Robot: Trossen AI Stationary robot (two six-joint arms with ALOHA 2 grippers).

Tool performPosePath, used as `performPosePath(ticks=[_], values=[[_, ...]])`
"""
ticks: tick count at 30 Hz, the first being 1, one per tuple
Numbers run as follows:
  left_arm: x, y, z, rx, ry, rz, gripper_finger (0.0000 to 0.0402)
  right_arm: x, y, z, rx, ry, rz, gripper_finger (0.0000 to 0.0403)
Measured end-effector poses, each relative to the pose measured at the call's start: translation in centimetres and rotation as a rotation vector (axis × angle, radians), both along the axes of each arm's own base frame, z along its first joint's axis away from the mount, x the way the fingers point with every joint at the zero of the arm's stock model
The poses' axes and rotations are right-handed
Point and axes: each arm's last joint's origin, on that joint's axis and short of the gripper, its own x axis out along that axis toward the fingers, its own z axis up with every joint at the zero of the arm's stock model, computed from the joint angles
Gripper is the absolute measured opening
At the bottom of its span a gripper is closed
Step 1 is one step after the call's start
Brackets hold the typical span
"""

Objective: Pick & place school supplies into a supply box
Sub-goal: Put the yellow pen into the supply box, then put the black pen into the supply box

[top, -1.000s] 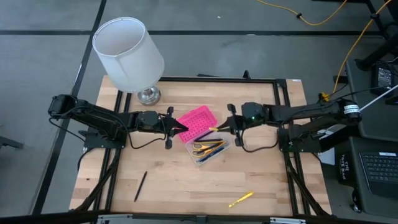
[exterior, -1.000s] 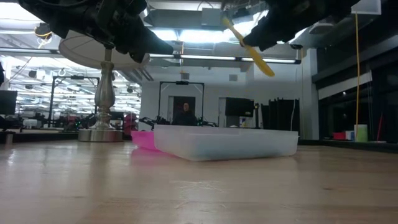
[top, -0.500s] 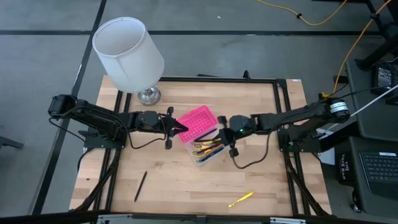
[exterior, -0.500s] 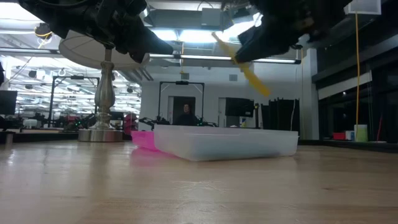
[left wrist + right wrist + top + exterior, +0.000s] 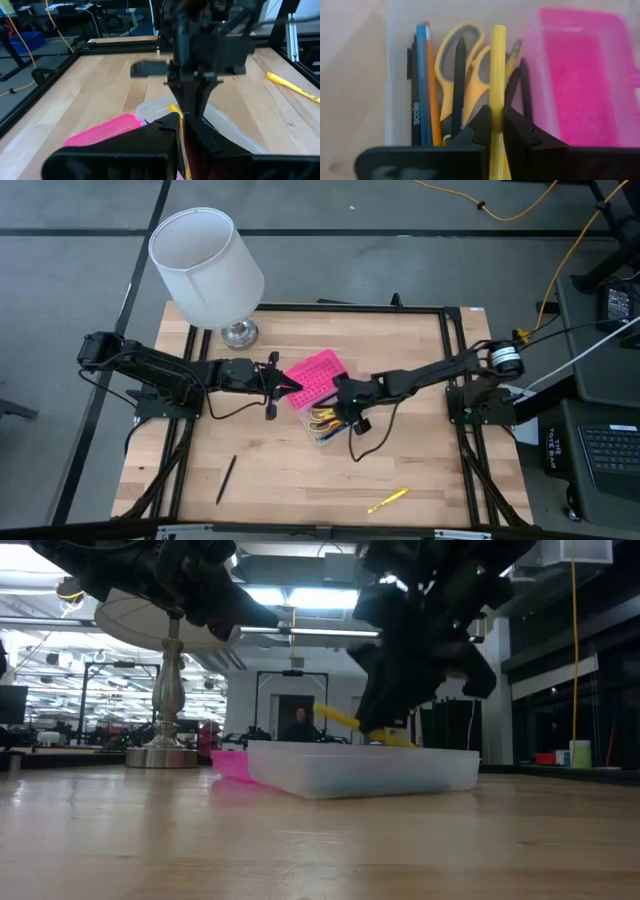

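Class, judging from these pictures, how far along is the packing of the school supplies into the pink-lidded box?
Done: scissors and several pens already lie in the supply box, whose pink lid stands open.
In hand: the right claw grips a yellow pen just above the box; the left claw waits shut by the lid.
Left: a black pen and a yellow marker lie on the table.

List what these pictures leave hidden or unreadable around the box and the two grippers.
- High view: the right gripper covers part of the box, so its contents cannot be counted.
- Low view: the box wall hides everything lying inside; only the yellow pen shows above it.
- Left wrist view: the left gripper's own fingers block most of the box.
- Left gripper: no thing between its fingers can be made out.
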Motion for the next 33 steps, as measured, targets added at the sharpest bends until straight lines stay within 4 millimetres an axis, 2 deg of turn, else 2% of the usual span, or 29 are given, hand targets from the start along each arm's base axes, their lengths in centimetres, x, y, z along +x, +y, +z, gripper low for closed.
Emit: performPosePath(ticks=[3,9,17,23,29,33], values=[[0.0,0.0,0.1,-0.002,-0.008,-0.001,0.0017,0.2,0.0,-1.0,-0.005,0.04,0.001,0.0037],[0.0,-0.1,0.1,-0.049,-0.011,0.008,0.0014,0.3,0.0,-1.4,-0.027,0.048,0.03,0.0034],[-0.2,-2.1,0.0,-0.037,-0.007,0.025,0.0003,0.6,-0.2,-1.1,-0.082,0.008,-0.001,0.0088],[-0.6,-3.4,-0.5,-0.094,0.04,0.021,0.0001,0.5,-0.2,-1.2,-0.08,0.01,0.0,0.0111],[-1.1,-4.0,-1.4,-0.184,0.113,0.133,0.0003,0.4,-0.2,-0.2,-0.092,-0.024,0.017,0.0114],[-1.4,-4.3,-1.9,-0.274,0.169,0.143,0.0002,0.6,-0.3,0.7,-0.106,-0.082,0.032,0.0114]])
